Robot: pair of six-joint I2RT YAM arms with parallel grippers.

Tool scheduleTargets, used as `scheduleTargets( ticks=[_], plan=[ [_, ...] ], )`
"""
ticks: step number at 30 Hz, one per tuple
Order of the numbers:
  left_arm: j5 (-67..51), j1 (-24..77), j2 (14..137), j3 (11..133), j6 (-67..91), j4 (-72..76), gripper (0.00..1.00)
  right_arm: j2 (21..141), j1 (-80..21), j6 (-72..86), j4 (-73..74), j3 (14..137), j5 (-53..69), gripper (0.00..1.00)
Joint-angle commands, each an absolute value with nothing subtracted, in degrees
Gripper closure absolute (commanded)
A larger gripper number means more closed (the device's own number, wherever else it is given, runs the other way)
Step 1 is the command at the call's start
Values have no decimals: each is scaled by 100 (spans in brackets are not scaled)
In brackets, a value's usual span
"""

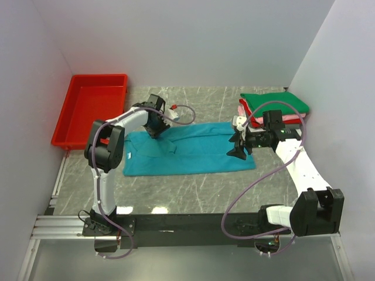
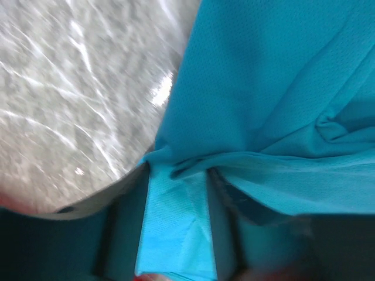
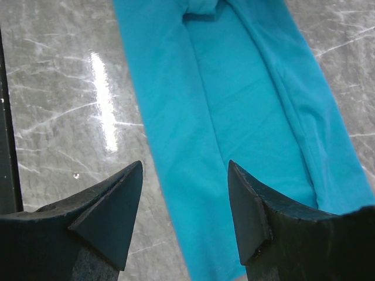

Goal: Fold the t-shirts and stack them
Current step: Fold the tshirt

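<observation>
Black fingers (image 3: 111,216) of the right gripper (image 3: 184,170) are seen spread apart above the teal t-shirt (image 3: 246,105); only in the left wrist view is a fold seen between the closing fingers of the left gripper (image 2: 176,225). Across the table (image 1: 193,193) the shirt lies with its long sides folded in, rumpled by the left gripper.
</observation>
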State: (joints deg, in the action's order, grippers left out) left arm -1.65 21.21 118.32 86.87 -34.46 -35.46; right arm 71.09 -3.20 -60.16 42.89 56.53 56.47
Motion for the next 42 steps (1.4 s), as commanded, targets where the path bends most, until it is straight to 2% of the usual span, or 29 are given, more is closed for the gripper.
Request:
scheduleTargets(
  ticks=[1, 6, 9, 10, 12, 13, 15, 16, 20, 22, 26, 29, 32, 36, 37, 39, 40, 42],
  plan=[
    [-369, 2022, 12181, 9026, -3560, -3630, 56, 7154, -281, -6178, 4430, 5651, 5906, 33],
    [139, 2013, 12980, 9989, -3288, -3647, 67, 7207, -307, -6214, 4526, 5660, 5871, 33],
    [403, 2004, 13595, 10981, -3112, -3718, 67, 7277, -518, -6468, 4719, 5660, 5556, 33],
    [430, 1995, 13875, 11508, -3024, -3744, 61, 7286, -780, -6451, 4676, 5582, 5250, 33],
    [457, 2004, 14246, 12186, -2866, -3718, 56, 7260, -1299, -6294, 4334, 5362, 4634, 33],
    [501, 2004, 14334, 12338, -2813, -3674, 49, 7251, -1492, -6119, 4168, 5283, 4397, 33],
    [580, 1995, 14440, 12602, -2621, -3369, 41, 7356, -2213, -5899, 3623, 5089, 3495, 33],
    [711, 1986, 14423, 12621, -2506, -3210, 33, 7435, -2467, -5645, 3430, 5054, 3133, 33],
    [1333, 1960, 13889, 12709, -1961, -2603, 17, 8163, -3295, -4976, 2410, 5062, 1734, 33],
    [1240, 1890, 13502, 12525, -1715, -2383, 15, 8392, -3585, -4582, 2111, 5098, 1024, 33],
    [827, 1618, 11880, 11577, -1065, -1794, 10, 8780, -3823, -4210, 1417, 5010, 152, 33],
    [318, 1267, 10851, 10830, -266, -1600, 3, 9078, -3858, -4148, 1362, 4966, 9, 34],
    [-280, 827, 9858, 10013, 762, -1565, 0, 9210, -3920, -4131, 1336, 4861, -175, 40],
    [-1141, 256, 8519, 8285, 1659, -1153, 1, 9474, -3964, -4087, 1292, 4737, -536, 52],
    [-1430, 203, 8264, 8010, 1722, -1090, 1, 9475, -3973, -4078, 1292, 4703, -554, 60],
    [-1695, 115, 7517, 7482, 1836, -941, 1, 9466, -4042, -4061, 1345, 4597, -545, 69],
    [-1748, 106, 7271, 6966, 1880, -897, 1, 9440, -4078, -4043, 1362, 4553, -562, 82],
    [-2073, 53, 6577, 6228, 2125, -765, 1, 9378, -4279, -3947, 1493, 4500, -536, 93]
  ],
)
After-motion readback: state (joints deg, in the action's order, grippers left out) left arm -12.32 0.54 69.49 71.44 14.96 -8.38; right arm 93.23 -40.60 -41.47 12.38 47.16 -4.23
